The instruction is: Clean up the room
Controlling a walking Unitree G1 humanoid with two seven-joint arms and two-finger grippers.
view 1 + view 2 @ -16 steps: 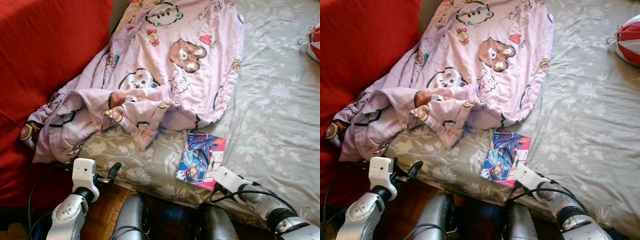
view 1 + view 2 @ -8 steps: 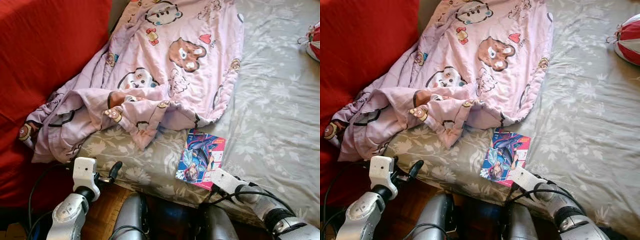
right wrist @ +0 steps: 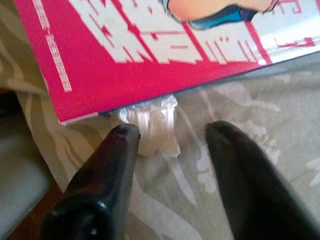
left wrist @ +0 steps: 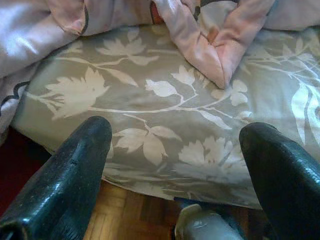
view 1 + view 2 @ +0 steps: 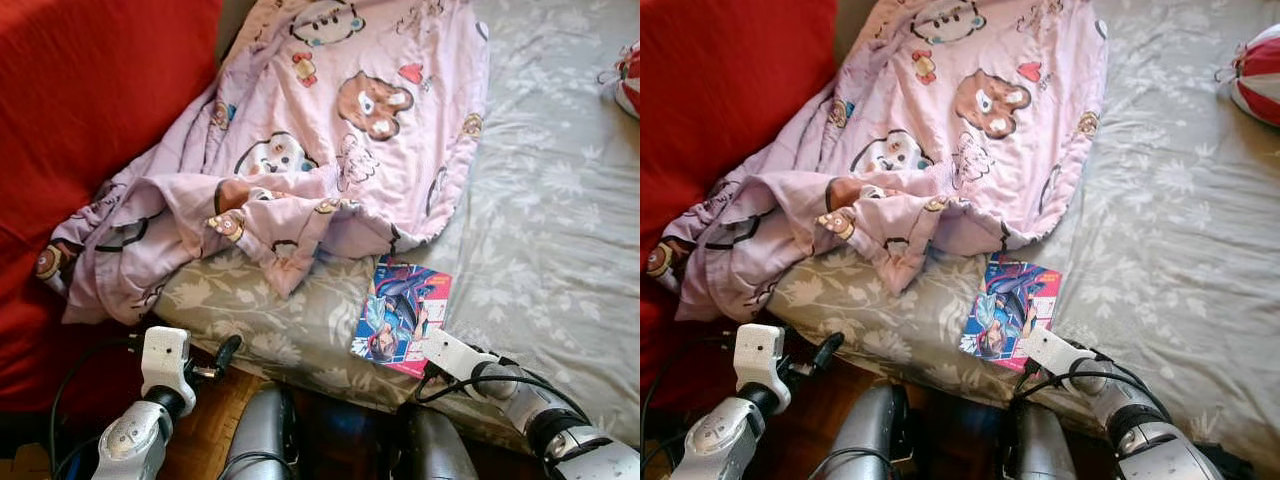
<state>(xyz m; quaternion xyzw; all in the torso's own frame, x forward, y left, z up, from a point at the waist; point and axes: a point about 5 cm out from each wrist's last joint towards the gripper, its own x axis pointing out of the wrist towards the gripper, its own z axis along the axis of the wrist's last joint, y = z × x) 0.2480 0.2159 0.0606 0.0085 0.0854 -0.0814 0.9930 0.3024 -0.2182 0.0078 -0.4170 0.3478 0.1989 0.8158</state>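
right gripper (image 3: 170, 150): jaws spread, at comic book (image 5: 402, 316) near edge, on bed sheet (image 5: 560, 200)
left gripper (image 4: 175, 165): jaws wide, idle beside bed

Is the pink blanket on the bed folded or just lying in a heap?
Unfolded, in a loose heap. The pink blanket lies crumpled across the grey floral bedsheet, its near edge bunched and twisted beside the comic book.

showing white lettering on the pink edge of the comic book (image 3: 150, 45). cropped and blurred, reading as no clear word.
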